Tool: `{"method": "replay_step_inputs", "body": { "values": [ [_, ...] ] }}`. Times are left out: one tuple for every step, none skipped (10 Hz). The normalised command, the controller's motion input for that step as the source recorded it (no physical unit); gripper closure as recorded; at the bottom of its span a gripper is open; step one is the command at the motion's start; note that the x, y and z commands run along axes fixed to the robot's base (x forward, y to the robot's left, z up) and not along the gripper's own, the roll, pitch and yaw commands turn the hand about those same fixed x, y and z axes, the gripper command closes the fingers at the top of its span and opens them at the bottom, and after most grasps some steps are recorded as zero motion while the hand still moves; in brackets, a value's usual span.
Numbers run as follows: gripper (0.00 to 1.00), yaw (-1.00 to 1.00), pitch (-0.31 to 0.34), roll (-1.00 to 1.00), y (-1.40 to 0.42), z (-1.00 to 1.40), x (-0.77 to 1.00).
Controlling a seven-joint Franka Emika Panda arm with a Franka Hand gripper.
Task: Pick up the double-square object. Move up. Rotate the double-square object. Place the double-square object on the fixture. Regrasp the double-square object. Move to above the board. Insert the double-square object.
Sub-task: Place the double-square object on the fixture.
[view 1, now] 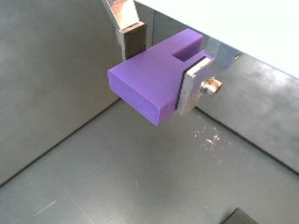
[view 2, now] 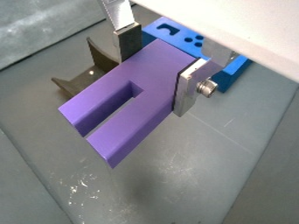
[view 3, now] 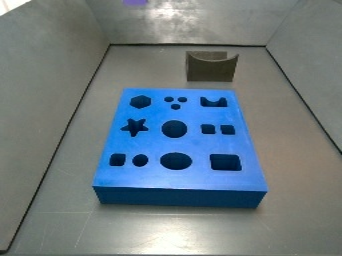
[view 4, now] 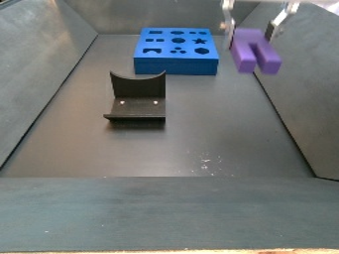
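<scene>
The double-square object [view 1: 146, 83] is a light-purple block with a notch, and my gripper [view 1: 163, 61] is shut on it, one silver finger on each side. In another wrist view the block [view 2: 122, 105] shows a long slot, with the gripper [view 2: 160, 68] clamped near its upper end. A side view shows the gripper [view 4: 255, 25] holding the block [view 4: 253, 50] in the air by the right wall, just right of the blue board [view 4: 172, 66]. The board [view 3: 198, 145] lies flat on the floor. The dark fixture [view 3: 210, 66] stands beyond it, apart from the gripper. It also shows as the fixture [view 4: 137, 99] and the fixture [view 2: 79, 79].
Grey walls enclose the floor on all sides. A corner of the board [view 2: 233, 72] shows behind the fingers. The right wall [view 4: 311, 89] runs close beside the held block.
</scene>
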Motion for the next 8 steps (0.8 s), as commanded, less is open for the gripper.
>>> {"method": "replay_step_inputs", "body": {
  "values": [
    [1.0,0.63,0.201,-0.28,-1.0,0.07,0.66],
    [1.0,0.56,0.206,-0.27,-1.0,0.03,0.68],
    [1.0,0.45,0.207,-0.25,-1.0,0.04,0.72],
    [1.0,0.27,0.194,-0.2,-1.0,0.04,0.82],
    [1.0,0.17,0.176,-0.15,-0.98,0.03,0.93],
    [1.0,0.12,0.162,-0.12,-0.74,0.02,0.86],
    [1.0,0.08,0.154,-0.09,-0.52,0.02,0.77],
    [1.0,0.05,0.149,-0.07,-0.22,0.01,0.66]
  ]
}}
